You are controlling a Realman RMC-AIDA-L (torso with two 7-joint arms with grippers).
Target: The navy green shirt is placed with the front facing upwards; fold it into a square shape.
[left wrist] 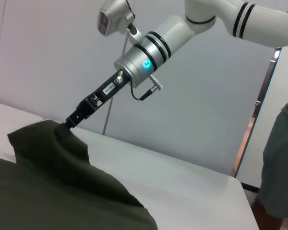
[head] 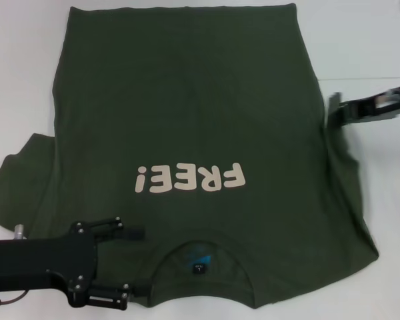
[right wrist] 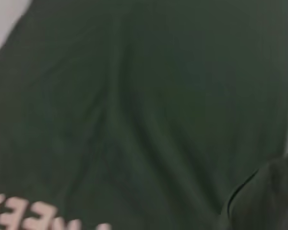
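The navy green shirt (head: 187, 133) is spread front up on the white worktop (head: 20, 67), with its collar (head: 200, 257) at 6 o'clock and its hem at 12 o'clock, so the cream lettering (head: 190, 178) is read upside down in the head view.

The left gripper (head: 135, 261) is seen at about 7 o'clock, low over the shoulder beside the collar. Its jaws are apart and no cloth is held between them. The left sleeve (head: 20, 177) lies flat at about 8 o'clock.

The right gripper (head: 335, 113) is at 3 o'clock, at the side edge of the shirt. In the left wrist view the right gripper (left wrist: 69, 122) is seen with its jaws together on the cloth, and a peak of fabric (left wrist: 48, 132) is raised off the worktop there.

The step in hand is judged to be the folding of the right side inward. It is done well if the pinched edge is carried toward the middle line in a low arc, so that a straight crease from hem to shoulder is formed. The right sleeve (head: 350, 220) at 4 o'clock looks rumpled and should be taken inside the fold. The left shoulder should be gripped or pressed first, so that the body is not dragged sideways.
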